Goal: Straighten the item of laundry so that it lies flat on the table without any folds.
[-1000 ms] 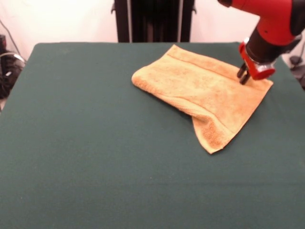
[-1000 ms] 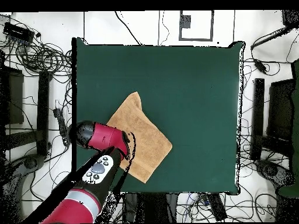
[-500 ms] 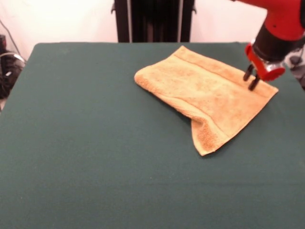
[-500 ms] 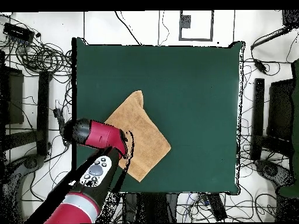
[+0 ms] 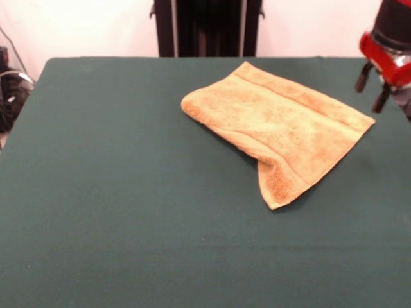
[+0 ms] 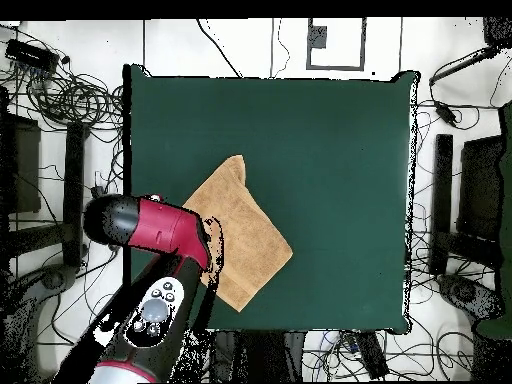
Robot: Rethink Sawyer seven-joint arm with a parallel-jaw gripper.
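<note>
One towel [image 5: 279,128] is all that is lying on the big green table [image 5: 115,212] right now, and from the front it is sitting in the upper right part of the frame, reaching just into the table's left half. Sweeping across from the left, the felt is running bare until the towel's rounded, doubled-over edge is showing up around the upper middle. From there the orange-tan cloth is spreading out toward the right, with a woven band running along its far edge. Its near corner is drooping down toward the middle right as a folded flap, so the piece is not lying fully flat. The right-hand corner is pointing out toward the table's right edge.

Further right again, at the upper right edge of the frame, the red and black gripper [image 5: 372,88] is hanging above the table, just beyond that right corner and apart from the cloth. Its two dark fingers [image 5: 362,78] are standing spread with a clear gap between them, and nothing is sitting in that gap.

From overhead, the arm [image 6: 150,225] is reaching across the lower left of the frame, and the towel is lying as a slanted shape just right of it, near the table's lower left corner.
</note>
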